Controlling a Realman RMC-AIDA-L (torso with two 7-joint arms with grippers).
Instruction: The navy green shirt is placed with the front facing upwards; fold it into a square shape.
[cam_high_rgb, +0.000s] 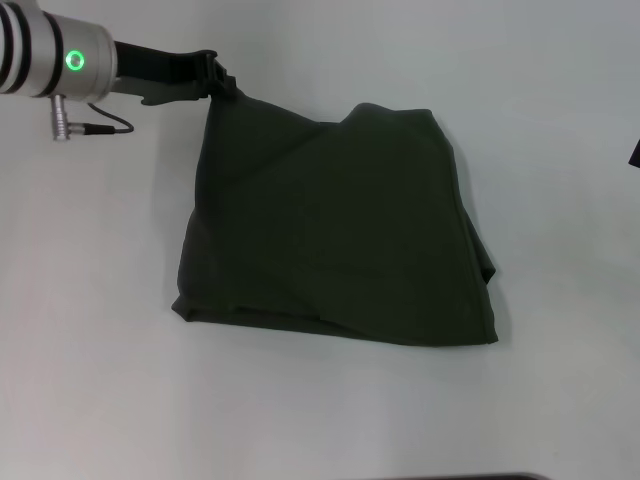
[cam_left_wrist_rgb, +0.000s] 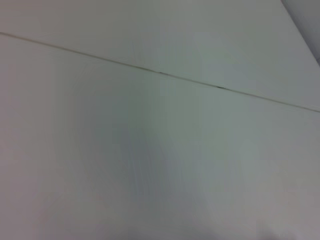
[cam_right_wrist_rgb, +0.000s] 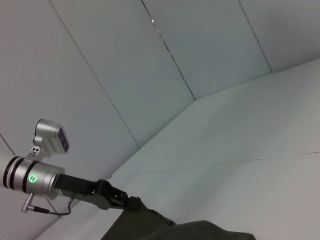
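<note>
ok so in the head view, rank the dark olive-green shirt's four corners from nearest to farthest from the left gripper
1. Far-left corner of the shirt, pinched in the left gripper.
2. Far-right corner and near-left corner, too close to call.
3. Near-right corner, farthest.

Surface (cam_high_rgb: 330, 420): a plain white top is filling nearly the whole head view, and soft shadows are lying on it.
Front edge (cam_high_rgb: 500, 476): a thin dark strip is showing along the near side of the surface.
Seam (cam_left_wrist_rgb: 160, 73): a fine dark line is running slantwise across the white area in the left wrist view.
Wall (cam_right_wrist_rgb: 125, 65): pale grey panels are rising behind the surface, with narrow dark joints (cam_right_wrist_rgb: 170, 50) running between them.
Light: even and diffuse, it is leaving no glare anywhere.
</note>
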